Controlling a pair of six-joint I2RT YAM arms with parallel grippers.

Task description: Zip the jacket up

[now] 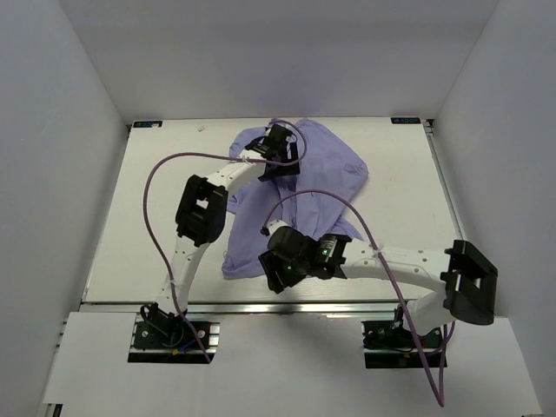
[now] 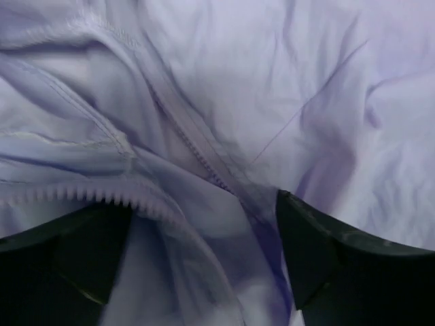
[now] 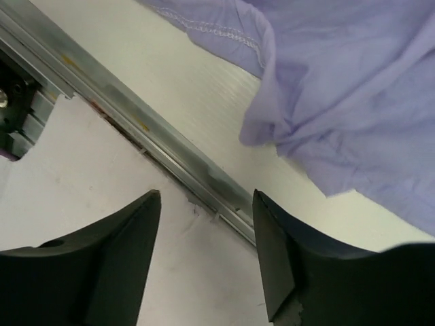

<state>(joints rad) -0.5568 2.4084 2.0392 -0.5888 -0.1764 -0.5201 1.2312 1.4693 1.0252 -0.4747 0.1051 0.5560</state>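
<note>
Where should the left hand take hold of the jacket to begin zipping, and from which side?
Likely the toothed zipper edge of the jacket, from above: it forms a raised ridge right at the open left hand, so it should be easy to pinch.

R fingers [image 3: 102, 265] apart over metal rail [image 3: 102, 98]; jacket [image 3: 353, 88] edge upper right on tabletop [image 3: 190, 81].

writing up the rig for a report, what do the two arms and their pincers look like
The left arm and right arm match: white tubular links with chunky black joint housings. A thin purple cable loops loosely along each. The left pincer and right pincer are black, and the fingers are matt, curved wedges. A small green light glows on the right wrist.
</note>
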